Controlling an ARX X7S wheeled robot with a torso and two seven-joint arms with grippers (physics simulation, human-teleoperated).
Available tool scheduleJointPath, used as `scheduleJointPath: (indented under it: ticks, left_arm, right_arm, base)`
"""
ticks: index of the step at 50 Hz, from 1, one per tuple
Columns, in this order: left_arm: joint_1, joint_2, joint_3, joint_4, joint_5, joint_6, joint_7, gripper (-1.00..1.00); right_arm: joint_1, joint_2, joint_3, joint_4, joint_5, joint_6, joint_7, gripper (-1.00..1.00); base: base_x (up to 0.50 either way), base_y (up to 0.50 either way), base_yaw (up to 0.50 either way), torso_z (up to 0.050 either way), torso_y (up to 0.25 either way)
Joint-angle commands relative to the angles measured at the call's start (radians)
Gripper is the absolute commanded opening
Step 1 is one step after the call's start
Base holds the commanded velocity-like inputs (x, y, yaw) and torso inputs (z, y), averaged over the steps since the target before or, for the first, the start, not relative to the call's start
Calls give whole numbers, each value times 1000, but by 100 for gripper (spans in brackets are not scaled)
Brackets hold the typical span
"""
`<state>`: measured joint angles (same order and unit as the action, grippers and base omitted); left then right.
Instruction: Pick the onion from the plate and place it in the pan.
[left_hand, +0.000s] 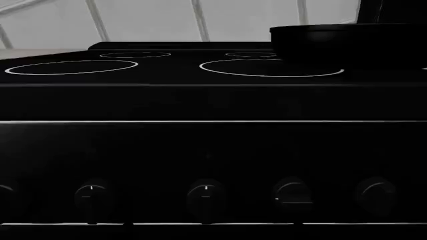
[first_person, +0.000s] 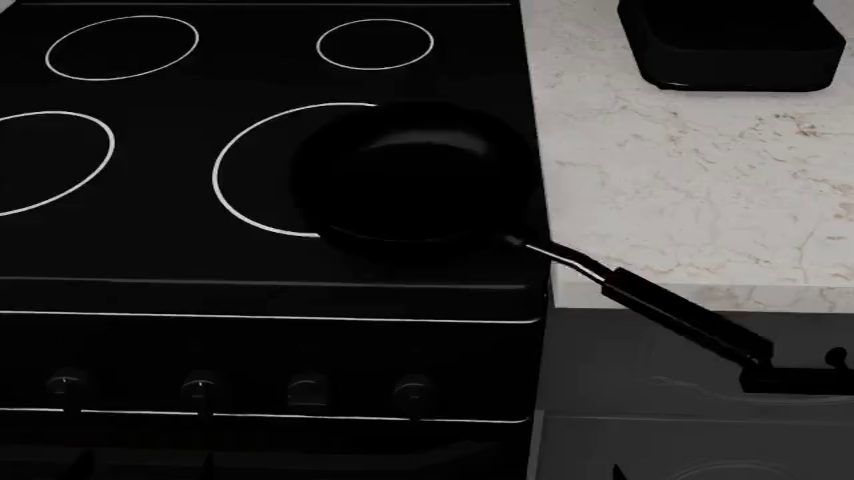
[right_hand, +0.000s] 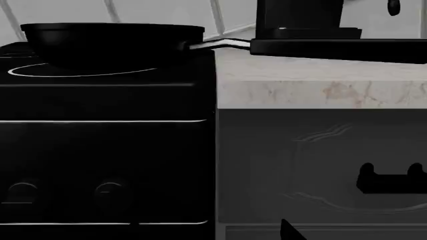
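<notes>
The glossy black pan sits on the front right burner of the black stove. Its long black handle sticks out past the counter's front edge. The pan also shows in the left wrist view and the right wrist view, seen from low in front of the stove. The onion and the blue plate are out of view. Dark gripper fingertips just show at the bottom edge of the head view. A small dark pointed shape at the edge of the right wrist view is a gripper fingertip.
A black rectangular container stands at the back of the marble counter, right of the stove. Stove knobs line the front panel. A grey cabinet front with a black handle is below the counter.
</notes>
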<state>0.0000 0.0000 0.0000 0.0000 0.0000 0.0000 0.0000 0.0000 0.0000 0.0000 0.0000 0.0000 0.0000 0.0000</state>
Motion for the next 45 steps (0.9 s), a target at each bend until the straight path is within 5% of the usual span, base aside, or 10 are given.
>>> scheduleJointPath:
  ticks: [1, 25, 45]
  left_arm:
    - [-2, -24, 29, -3, -24, 2, -29, 100]
    - [66, -68, 64, 84, -103, -82, -101, 100]
    - [84, -101, 82, 121, -193, -96, -79, 100]
  right_arm:
    - [1, 16, -19, -2, 16, 2, 3, 100]
    - [-80, 65, -83, -22, 45, -50, 137, 100]
    - [-95, 87, -115, -53, 71, -40, 165, 100]
  base:
    - [0, 0, 0, 0, 0]
    - [0, 0, 0, 0, 0]
    - [0, 0, 0, 50, 0]
